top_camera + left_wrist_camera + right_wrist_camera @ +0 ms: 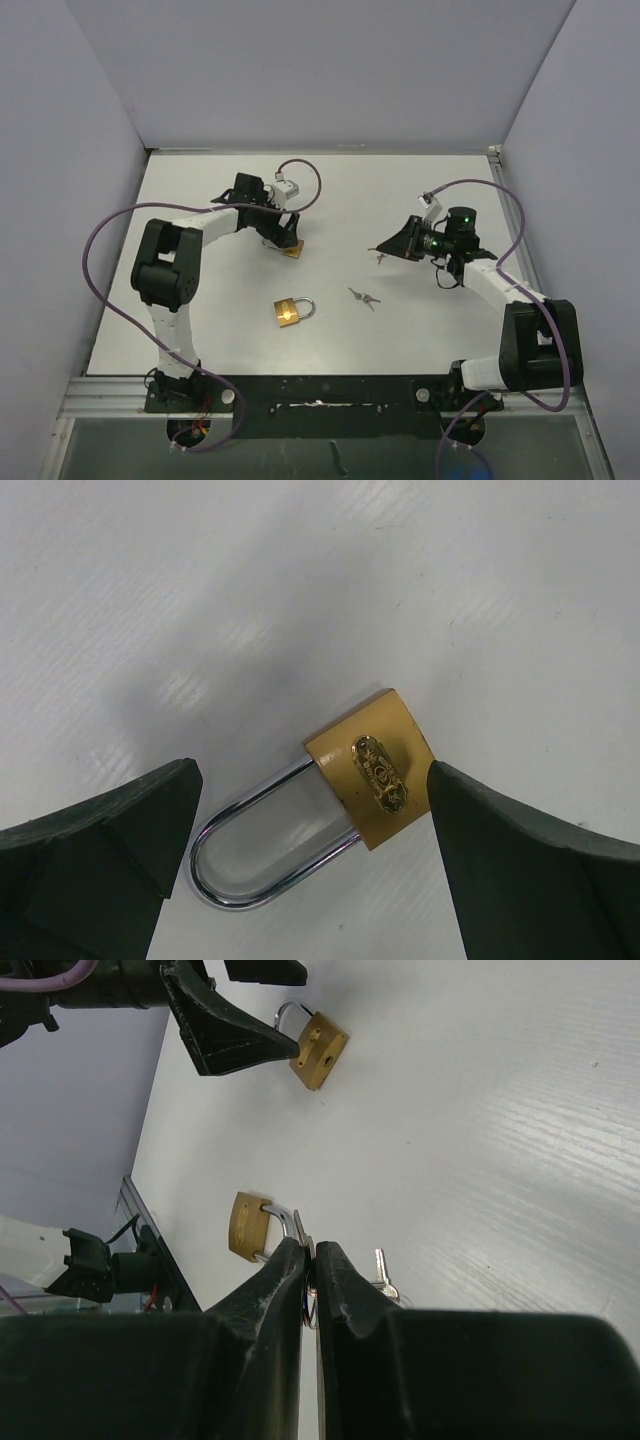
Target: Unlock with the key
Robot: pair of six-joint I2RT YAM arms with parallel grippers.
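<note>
A brass padlock (375, 770) with a steel shackle (255, 855) lies flat between the open fingers of my left gripper (312, 780); the fingers do not touch it. In the top view this padlock (294, 252) is just left of the middle under my left gripper (283, 241). A second brass padlock (291, 312) lies at the table's middle front. My right gripper (310, 1250) is shut on a small silver key (302, 1230) with a ring, held above the table (382, 252). Another pair of keys (364, 297) lies on the table.
The white table (420, 190) is walled by grey panels at the back and sides. In the right wrist view I see the second padlock (248, 1226), a loose key (381, 1272), and far off the left gripper (235, 1038) over its padlock (320, 1052).
</note>
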